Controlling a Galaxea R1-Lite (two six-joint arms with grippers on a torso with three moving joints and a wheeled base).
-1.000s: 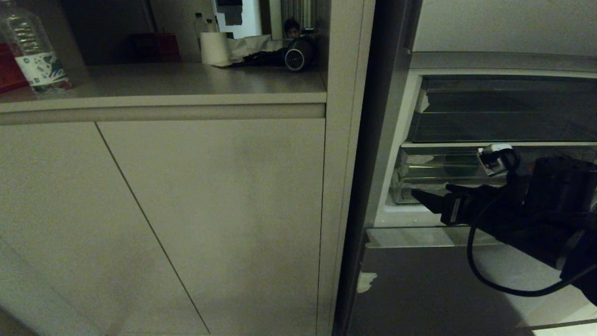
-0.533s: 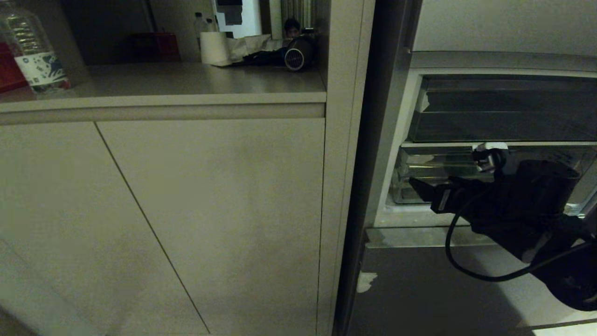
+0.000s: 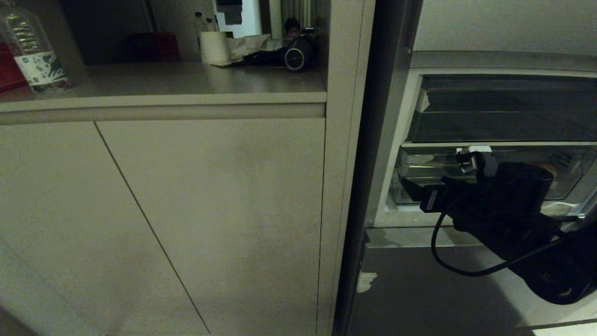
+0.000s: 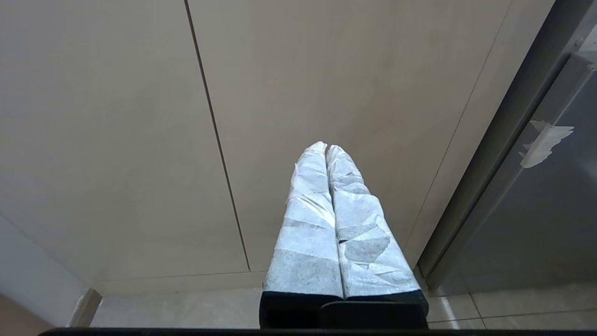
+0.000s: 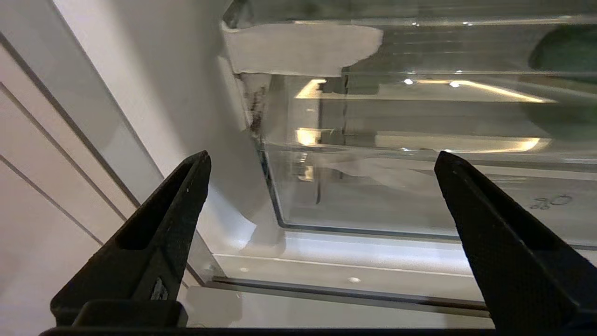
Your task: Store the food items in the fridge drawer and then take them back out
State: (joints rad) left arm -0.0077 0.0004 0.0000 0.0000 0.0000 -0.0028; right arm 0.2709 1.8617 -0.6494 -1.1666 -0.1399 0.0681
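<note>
1. The fridge drawer [image 3: 433, 175] sat inside the open fridge [image 3: 396, 140], its clear front wall facing out.
2. The right gripper [image 5: 322, 158] hovered just before the drawer's front corner, jaws spread wide, holding nothing.
3. The left gripper [image 4: 326, 148] hung beside the fridge, facing the cabinet [image 4: 116, 116], jaws pressed together.

You are looking at a clear, colourless fridge drawer [image 5: 419, 186] showing yellowish glints, black fingers [image 5: 158, 233] on the right gripper [image 5: 322, 161], pale crinkled wrapping on the left gripper [image 4: 325, 149], beige cabinet doors [image 3: 186, 210], and a grey fridge panel [image 3: 419, 289].
</note>
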